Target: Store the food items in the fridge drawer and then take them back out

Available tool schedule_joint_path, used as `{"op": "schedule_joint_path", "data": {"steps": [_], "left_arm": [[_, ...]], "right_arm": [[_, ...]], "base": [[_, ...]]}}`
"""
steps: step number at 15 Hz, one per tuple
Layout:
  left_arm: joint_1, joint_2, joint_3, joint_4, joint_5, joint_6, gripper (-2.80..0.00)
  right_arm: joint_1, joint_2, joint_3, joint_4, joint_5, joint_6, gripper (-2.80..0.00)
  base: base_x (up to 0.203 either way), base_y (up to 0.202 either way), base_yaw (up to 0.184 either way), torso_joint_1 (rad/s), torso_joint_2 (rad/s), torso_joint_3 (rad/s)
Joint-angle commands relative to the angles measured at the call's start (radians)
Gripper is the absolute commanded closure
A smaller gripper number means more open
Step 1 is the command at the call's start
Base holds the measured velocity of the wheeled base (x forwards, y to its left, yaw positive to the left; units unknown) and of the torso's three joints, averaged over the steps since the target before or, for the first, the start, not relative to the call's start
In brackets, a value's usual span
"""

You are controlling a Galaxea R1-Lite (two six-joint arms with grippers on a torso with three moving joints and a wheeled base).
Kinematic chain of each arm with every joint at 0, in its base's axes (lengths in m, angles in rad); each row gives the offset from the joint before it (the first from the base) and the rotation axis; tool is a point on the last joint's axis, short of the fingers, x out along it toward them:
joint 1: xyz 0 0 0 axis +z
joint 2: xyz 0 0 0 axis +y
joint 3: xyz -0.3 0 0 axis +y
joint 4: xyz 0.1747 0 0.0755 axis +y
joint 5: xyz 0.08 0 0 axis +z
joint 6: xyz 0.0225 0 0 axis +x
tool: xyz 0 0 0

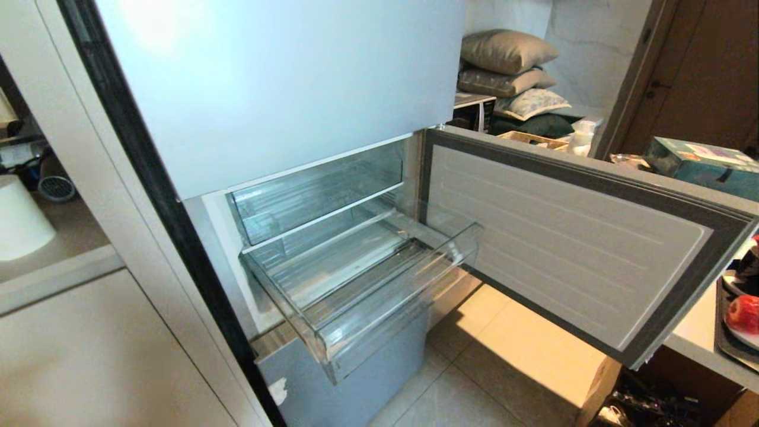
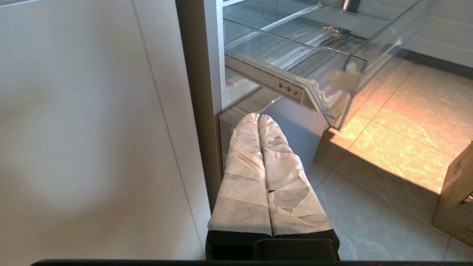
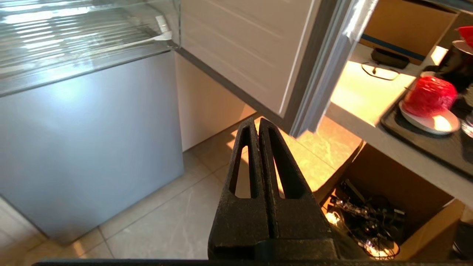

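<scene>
Fridge drawer (image 1: 356, 290) stands pulled out and seemingly empty; a red fruit (image 1: 744, 313) sits on a plate (image 3: 430, 122) on the desk (image 1: 694, 338); left pincer (image 2: 258, 117) and right pincer (image 3: 256, 122) hang low, each pressed together

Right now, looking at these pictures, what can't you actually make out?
- Second fruit: only one red fruit shows in the head view, cut by the picture's edge.
- Wrinkled red thing on a plate, right wrist view: what it is, unclear.
- Drawer: glare on the clear plastic hides part of its floor.
- Box under the counter: dark tangle inside, unreadable.
- Both hands, left and right: outside the head view.
</scene>
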Motion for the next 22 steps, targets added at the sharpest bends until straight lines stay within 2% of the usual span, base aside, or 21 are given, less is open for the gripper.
{"op": "schedule_joint_path", "data": {"steps": [1,7,22], "left_arm": [[0.000,0.000,0.002,0.000,0.000,0.000,0.00],[0.000,0.000,0.002,0.000,0.000,0.000,0.00],[0.000,0.000,0.002,0.000,0.000,0.000,0.00]], "right_arm": [[0.000,0.000,0.000,0.000,-0.001,-0.001,0.00],[0.000,0.000,0.000,0.000,-0.004,-0.002,0.00],[0.000,0.000,0.000,-0.001,-0.012,0.002,0.00]], "base": [[-0.118,0.000,0.002,-0.011,0.00,0.006],[0.000,-0.001,0.031,0.003,0.00,0.001],[0.001,-0.008,0.174,0.005,0.00,0.003]]}}
